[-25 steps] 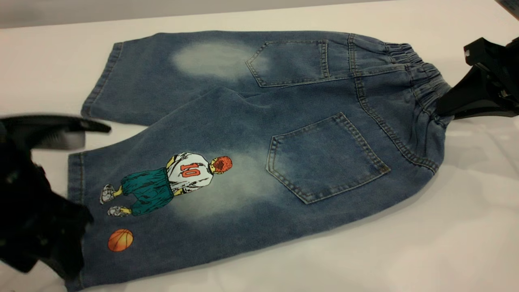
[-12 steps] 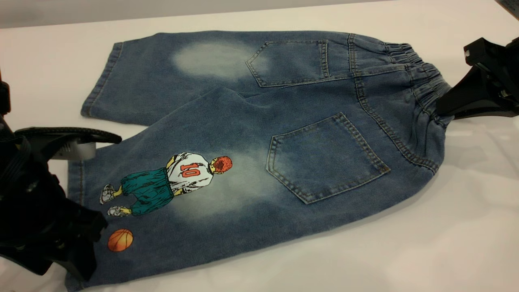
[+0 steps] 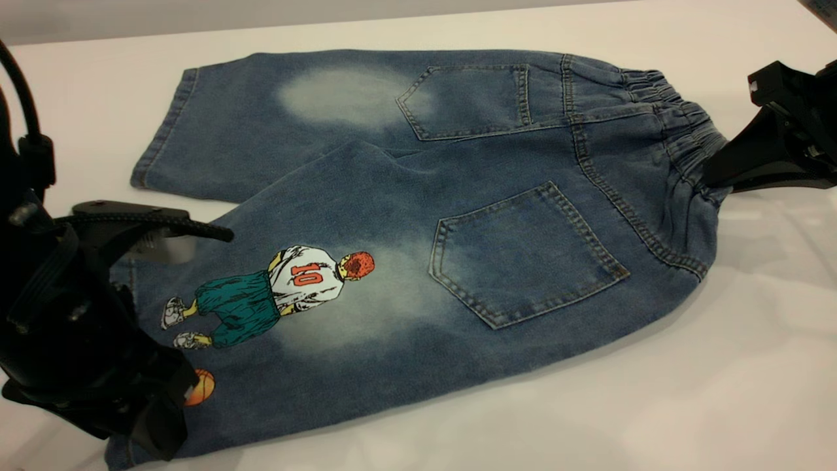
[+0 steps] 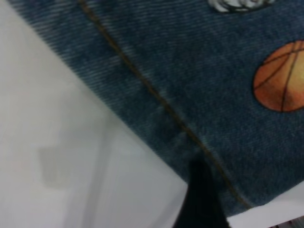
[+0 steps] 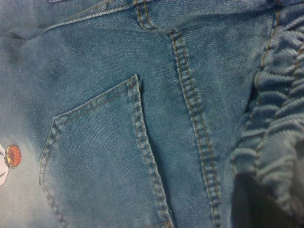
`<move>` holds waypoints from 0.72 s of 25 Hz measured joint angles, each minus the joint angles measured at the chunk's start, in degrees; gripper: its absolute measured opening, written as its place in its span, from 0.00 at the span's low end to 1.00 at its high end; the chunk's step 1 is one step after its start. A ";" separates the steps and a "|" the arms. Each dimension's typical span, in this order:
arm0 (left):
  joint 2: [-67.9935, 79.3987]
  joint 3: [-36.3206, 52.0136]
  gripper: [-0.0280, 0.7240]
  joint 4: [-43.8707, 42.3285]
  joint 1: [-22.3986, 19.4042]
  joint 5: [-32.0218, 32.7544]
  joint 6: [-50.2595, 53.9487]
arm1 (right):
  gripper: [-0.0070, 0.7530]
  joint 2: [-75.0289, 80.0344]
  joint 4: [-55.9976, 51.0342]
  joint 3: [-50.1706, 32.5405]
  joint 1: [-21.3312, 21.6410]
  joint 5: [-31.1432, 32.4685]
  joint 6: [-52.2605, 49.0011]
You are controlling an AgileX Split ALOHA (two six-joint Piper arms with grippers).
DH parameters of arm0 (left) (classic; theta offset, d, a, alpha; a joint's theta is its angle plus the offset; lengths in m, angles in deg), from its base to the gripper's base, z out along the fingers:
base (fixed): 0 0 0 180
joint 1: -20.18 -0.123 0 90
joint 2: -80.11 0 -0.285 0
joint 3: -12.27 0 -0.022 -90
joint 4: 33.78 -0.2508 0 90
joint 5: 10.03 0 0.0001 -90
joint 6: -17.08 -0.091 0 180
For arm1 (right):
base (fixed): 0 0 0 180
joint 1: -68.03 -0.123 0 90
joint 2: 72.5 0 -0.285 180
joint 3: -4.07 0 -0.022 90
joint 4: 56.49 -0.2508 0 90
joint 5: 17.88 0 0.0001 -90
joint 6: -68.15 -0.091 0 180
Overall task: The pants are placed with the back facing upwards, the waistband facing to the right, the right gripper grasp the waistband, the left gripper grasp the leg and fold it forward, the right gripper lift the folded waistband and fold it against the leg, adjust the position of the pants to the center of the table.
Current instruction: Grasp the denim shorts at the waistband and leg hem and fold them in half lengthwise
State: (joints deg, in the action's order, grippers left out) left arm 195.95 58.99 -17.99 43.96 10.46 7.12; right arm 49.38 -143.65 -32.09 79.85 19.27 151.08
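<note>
Left black bulky claw (image 3: 163, 314), spread wide, straddles the printed leg's hem (image 4: 156, 102) of the blue washed-denim shorts (image 3: 418, 216) lying flat on the white counter (image 3: 654, 405), while the right black claw (image 3: 722, 171) pinches the ruffled waistband (image 3: 683, 140); closing on the hem looks next.

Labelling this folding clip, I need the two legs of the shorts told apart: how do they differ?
The near leg carries a cartoon player in a number-10 shirt plus an orange basketball; the far leg is unprinted, with only a pale faded patch. The left gripper is at the near leg's hem; nothing is at the far leg's hem. Both are blue washed denim, flat on the table.
</note>
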 joint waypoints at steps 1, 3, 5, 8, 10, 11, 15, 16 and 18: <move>0.00 0.00 0.66 0.05 0.00 0.00 0.05 | 0.05 0.00 0.00 0.00 0.00 0.00 0.00; 0.00 0.00 0.66 0.71 0.00 -0.17 0.11 | 0.05 0.00 0.05 0.00 0.00 0.00 0.01; 0.29 0.00 0.66 0.70 0.00 -0.17 0.09 | 0.05 0.00 0.05 0.00 0.00 0.00 0.01; 1.83 -0.06 0.66 0.70 0.00 -0.25 0.09 | 0.05 0.00 0.10 0.00 0.00 0.00 0.01; 3.02 -0.18 0.66 0.70 0.00 -0.19 0.12 | 0.05 0.00 0.10 0.00 0.00 0.00 0.01; 3.60 -0.22 0.66 0.70 0.00 -0.19 0.12 | 0.05 0.00 0.10 0.00 0.00 0.00 0.01; 4.44 -0.25 0.63 0.96 0.00 -0.19 0.16 | 0.05 0.00 0.10 0.00 0.00 0.00 0.01; 4.44 -0.25 0.61 0.90 0.00 -0.19 0.16 | 0.05 0.00 0.10 0.00 0.00 0.00 0.01; 4.54 -0.25 0.55 0.77 0.00 -0.26 0.19 | 0.05 0.00 0.10 0.00 0.00 0.00 0.01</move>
State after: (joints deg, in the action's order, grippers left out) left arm 200.49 58.75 -17.21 43.96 10.20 7.32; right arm 49.38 -143.55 -32.09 79.85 19.27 151.10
